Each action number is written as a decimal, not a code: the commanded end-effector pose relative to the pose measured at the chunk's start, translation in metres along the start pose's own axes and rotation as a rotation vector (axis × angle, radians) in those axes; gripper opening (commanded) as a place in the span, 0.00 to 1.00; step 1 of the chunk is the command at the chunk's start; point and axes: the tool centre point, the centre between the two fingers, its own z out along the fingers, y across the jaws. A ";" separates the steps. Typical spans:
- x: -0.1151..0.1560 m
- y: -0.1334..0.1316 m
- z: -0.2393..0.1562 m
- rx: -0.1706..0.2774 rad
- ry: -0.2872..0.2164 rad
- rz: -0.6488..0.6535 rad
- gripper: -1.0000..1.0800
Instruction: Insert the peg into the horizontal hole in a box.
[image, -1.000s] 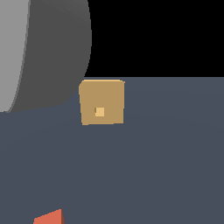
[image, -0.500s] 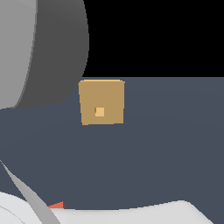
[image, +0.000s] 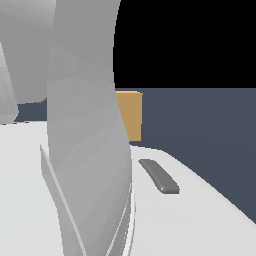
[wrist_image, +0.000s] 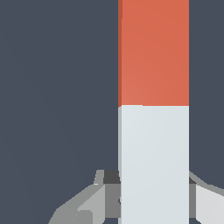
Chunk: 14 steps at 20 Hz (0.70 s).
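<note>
In the wrist view the peg (wrist_image: 153, 57) is a red-orange bar whose pale whitish half (wrist_image: 153, 157) runs down between my fingers. My gripper (wrist_image: 154, 186) sits astride that pale half. One finger (wrist_image: 107, 192) is flush against one side of the peg, the other finger (wrist_image: 205, 199) against the opposite side, and no gap shows, so it reads as shut on the peg. In the exterior view only a strip of the tan box (image: 131, 116) shows beside my arm (image: 85, 140). The hole is hidden behind the arm. The peg is out of sight in that view.
A dark blue-grey floor (image: 210, 145) spreads around the box and under the peg (wrist_image: 57, 109). White arm links fill the exterior view's left and lower part, with a small dark grey strip (image: 160, 176) on one of them.
My arm has swung down across the exterior view. It now covers the hole, most of the box face and the red-orange corner of the peg seen earlier at the bottom.
</note>
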 end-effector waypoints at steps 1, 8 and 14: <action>0.021 0.004 -0.003 -0.002 -0.001 0.018 0.00; 0.091 0.021 -0.012 -0.002 -0.001 0.083 0.00; 0.150 0.039 -0.020 -0.002 -0.001 0.138 0.00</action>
